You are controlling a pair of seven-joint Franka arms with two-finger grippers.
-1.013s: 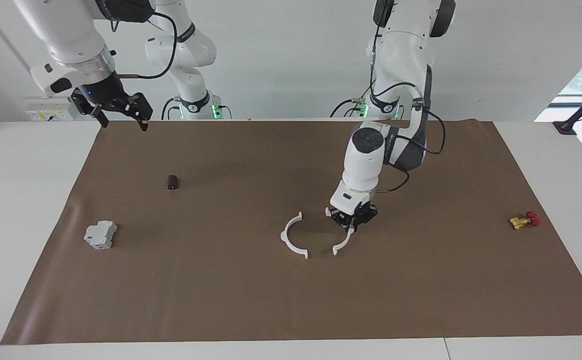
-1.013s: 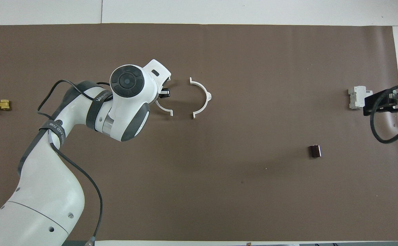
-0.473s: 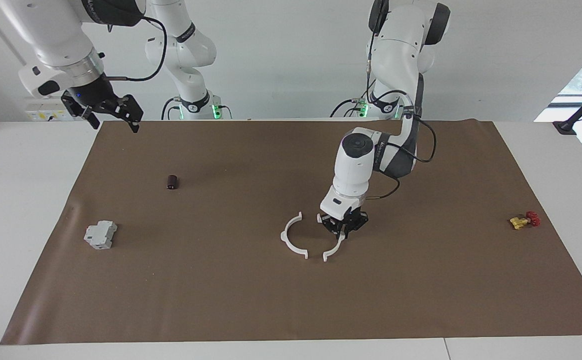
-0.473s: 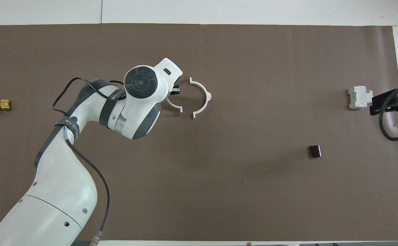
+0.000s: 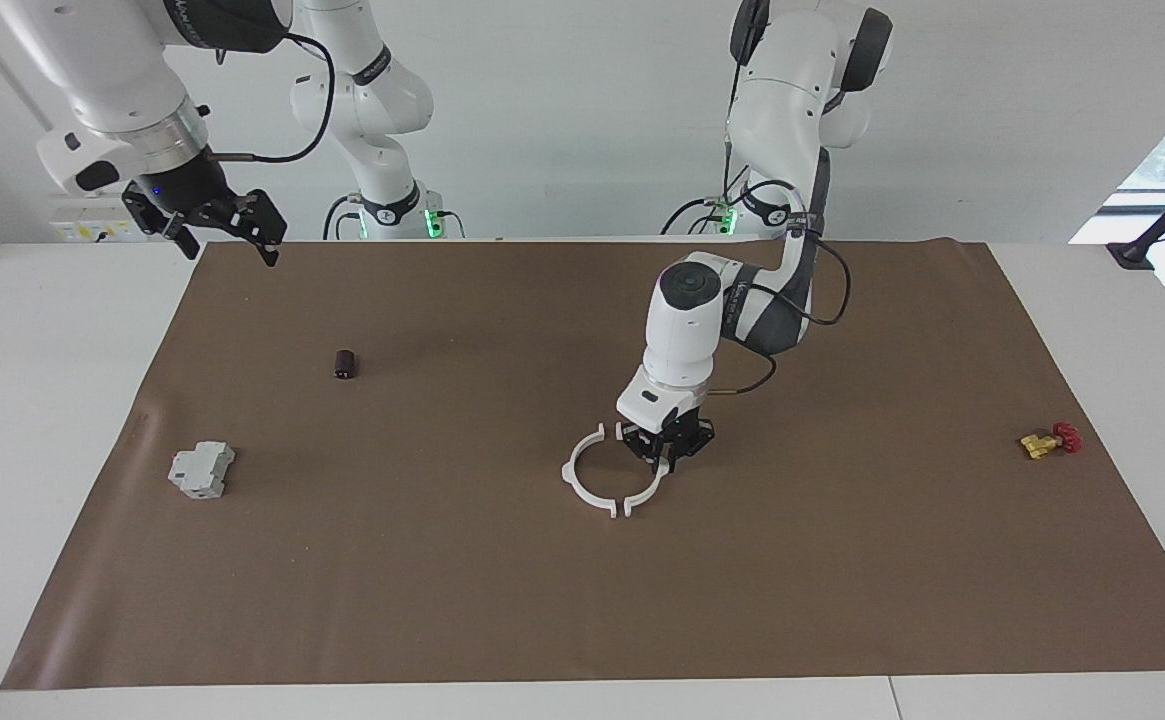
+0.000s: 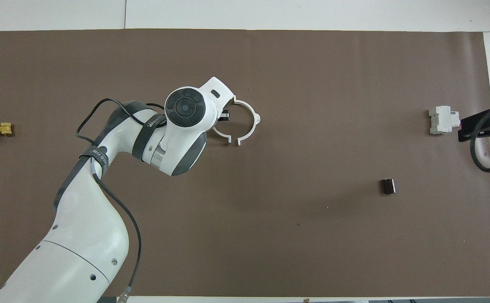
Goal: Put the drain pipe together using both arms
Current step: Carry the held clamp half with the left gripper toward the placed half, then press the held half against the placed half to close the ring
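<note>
The drain pipe is two white half-rings on the brown mat point(image 5: 842, 560). One half-ring point(image 5: 570, 476) lies flat near the mat's middle, also in the overhead view point(image 6: 253, 115). My left gripper point(image 5: 664, 452) is low over the mat, shut on the other half-ring point(image 5: 628, 508), seen from above too point(image 6: 221, 135). The two halves face each other, their end tabs almost meeting in a near-closed ring. My left gripper point(image 6: 226, 114) is mostly hidden under its wrist from above. My right gripper point(image 5: 230, 232) waits open, raised over the mat's edge at the right arm's end.
A grey boxy block point(image 5: 202, 470) lies toward the right arm's end, with a small dark cylinder point(image 5: 345, 364) nearer the robots. A yellow-and-red valve point(image 5: 1047, 440) lies toward the left arm's end. White tabletop point(image 5: 42, 450) surrounds the mat.
My left gripper has slid its half-ring across the mat toward the lying half-ring, closing the gap between their ends. My right gripper drew back slightly toward the table's end.
</note>
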